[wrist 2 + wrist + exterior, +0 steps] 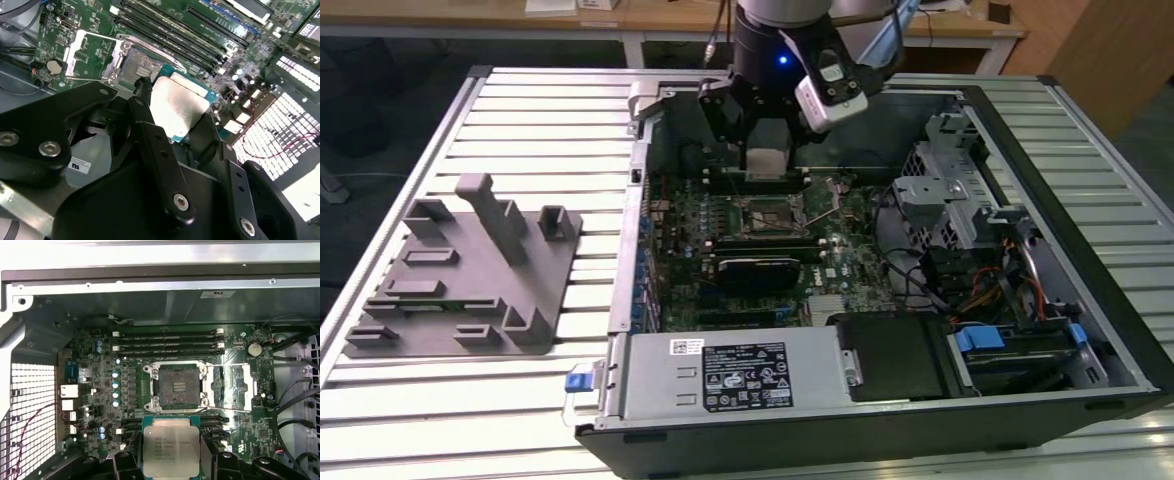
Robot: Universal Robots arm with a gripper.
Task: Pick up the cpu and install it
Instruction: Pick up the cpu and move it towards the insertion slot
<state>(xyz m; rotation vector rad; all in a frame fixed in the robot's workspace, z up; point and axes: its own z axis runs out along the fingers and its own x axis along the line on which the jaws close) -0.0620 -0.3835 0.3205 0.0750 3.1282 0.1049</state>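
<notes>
cpu (171,447) in pincer (171,462), near bare socket (176,385)

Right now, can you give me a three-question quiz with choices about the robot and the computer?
1. Where is the cpu? A on the floor; B in the pincer, above the motherboard; C in a person's hand.
2. What colour is its top? A red; B black; C silver.
3. The socket is: A open and empty; B closed; C covered by a fan.
Answers: B, the pincer clamps its two sides in both wrist views; C, its top shines silver; A, the socket's metal frame is flipped aside and the bare contacts show.
</notes>
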